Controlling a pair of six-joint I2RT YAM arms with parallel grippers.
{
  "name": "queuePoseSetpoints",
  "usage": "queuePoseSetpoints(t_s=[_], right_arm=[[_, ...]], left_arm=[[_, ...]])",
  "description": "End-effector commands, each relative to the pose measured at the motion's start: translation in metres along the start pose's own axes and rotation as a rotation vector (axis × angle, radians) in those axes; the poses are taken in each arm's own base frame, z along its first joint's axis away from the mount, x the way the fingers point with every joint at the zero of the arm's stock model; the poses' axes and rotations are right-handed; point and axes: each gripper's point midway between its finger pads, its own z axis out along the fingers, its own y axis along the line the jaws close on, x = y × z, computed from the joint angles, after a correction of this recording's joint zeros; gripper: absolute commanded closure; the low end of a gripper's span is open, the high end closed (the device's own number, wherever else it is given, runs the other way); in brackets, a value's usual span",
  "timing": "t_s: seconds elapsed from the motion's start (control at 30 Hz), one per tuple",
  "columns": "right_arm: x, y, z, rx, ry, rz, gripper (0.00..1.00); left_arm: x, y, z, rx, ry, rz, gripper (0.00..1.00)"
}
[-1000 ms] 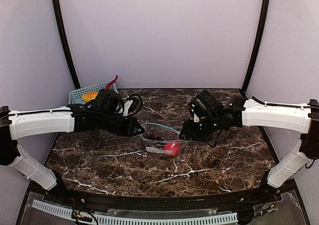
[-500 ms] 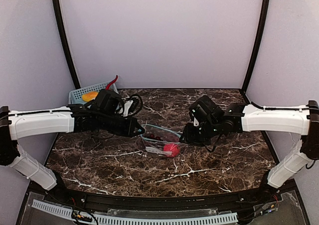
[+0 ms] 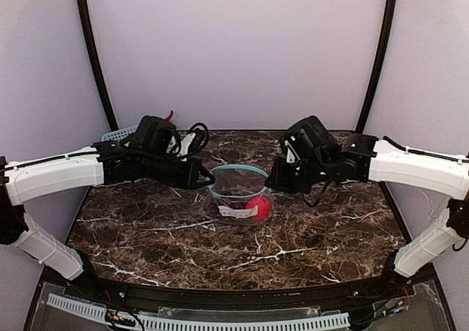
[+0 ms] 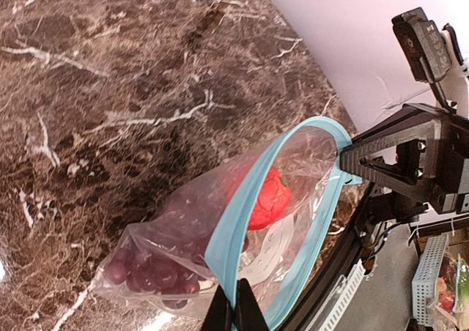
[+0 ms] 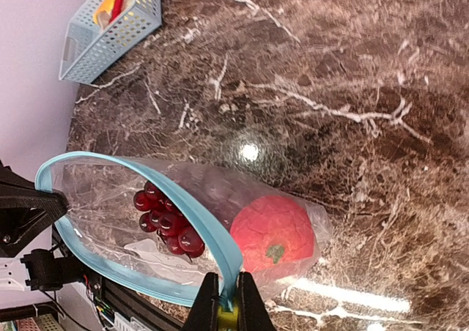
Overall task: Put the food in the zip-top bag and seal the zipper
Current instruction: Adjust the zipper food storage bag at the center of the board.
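- Pale lilac walls close in a dark brown, white-veined marble desk (image 3: 146, 228), with a blue mesh basket (image 5: 110, 31) at its far left corner.
- Over the middle of the desk hangs the clear plastic zip-top bag (image 3: 236, 193), strung between the two arms. Whether its bottom touches the desk I cannot tell.
- The left pincer (image 4: 234, 309) is clamped tight on the light teal-blue zipper strip (image 4: 245, 192) at the bag's left end.
- The right pincer (image 5: 226, 302) was half open a second ago. It has now shut narrow on the same strip at the opposite end.
- Both arms have risen since then. The bag, which lay low and slumped on the desk, now stands up with its mouth pulled into an open loop facing upward.
- Inside it, the red round toy fruit (image 5: 272, 234) has settled in the bottom corner on the right arm's side, and the dark purple toy grape bunch (image 5: 167, 220) sits beside it.
- A yellow piece (image 5: 108, 7) lies in the basket, outside the bag; no brown piece is in view.
- In my judgement the mouth is now held at both ends. That would suit drawing the strip taut to seal it, though some food looks unpacked.
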Motion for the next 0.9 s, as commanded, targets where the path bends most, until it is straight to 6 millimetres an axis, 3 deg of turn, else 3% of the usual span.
queuePoseSetpoints(t_s=[0.0,0.23,0.43,0.7,0.87], right_arm=[[-0.02,0.005,-0.032,0.016,-0.08,-0.067,0.99],[0.004,-0.022,-0.002,0.078,-0.005,-0.063,0.99],[0.021,-0.033,0.025,0.124,0.073,-0.075,0.99],[0.0,-0.016,0.006,0.086,0.006,-0.108,0.98],[0.001,-0.014,0.009,0.08,0.02,-0.118,0.98]], left_arm=[[-0.028,-0.03,-0.028,0.081,-0.082,0.036,0.99],[0.009,-0.003,0.005,0.06,0.007,-0.033,0.99],[0.025,0.021,0.022,-0.011,0.045,-0.041,0.99],[0.011,0.014,0.007,-0.021,0.0,-0.015,0.99],[0.012,0.012,0.003,-0.018,0.011,-0.014,0.94]])
